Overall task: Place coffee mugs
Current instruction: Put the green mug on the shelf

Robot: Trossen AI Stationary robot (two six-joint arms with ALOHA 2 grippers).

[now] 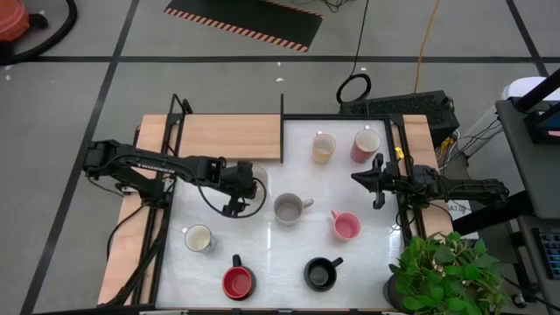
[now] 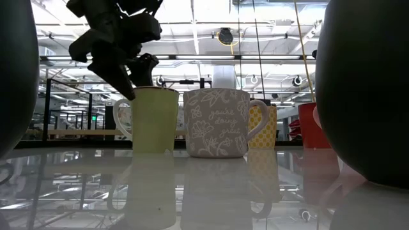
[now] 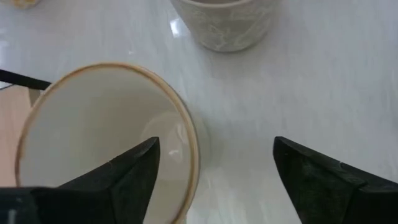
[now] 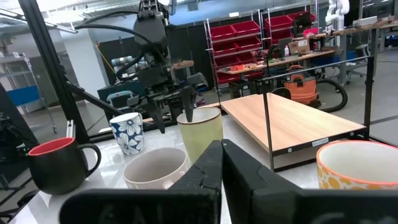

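A cream mug (image 1: 256, 178) (image 3: 93, 124) (image 2: 153, 121) stands upright on the white table top (image 1: 262, 254), left of centre. My left gripper (image 1: 236, 198) (image 3: 214, 168) hangs open over it, slanting down. One finger (image 3: 127, 174) is over the mug's opening and the other (image 3: 323, 180) is outside its wall; no touch shows. A grey patterned mug (image 1: 288, 208) (image 2: 217, 124) stands just to the right of it. My right gripper (image 1: 377, 180) (image 4: 221, 162) waits shut at the right edge, pointing level across the table.
More mugs stand on the table: white (image 1: 199, 238), red (image 1: 238, 282), black (image 1: 319, 273), pink (image 1: 346, 226), tan (image 1: 324, 147) and dark pink-red (image 1: 366, 144). A wooden board (image 1: 227, 136) lies at the far left. A potted plant (image 1: 446, 271) stands at the near right corner.
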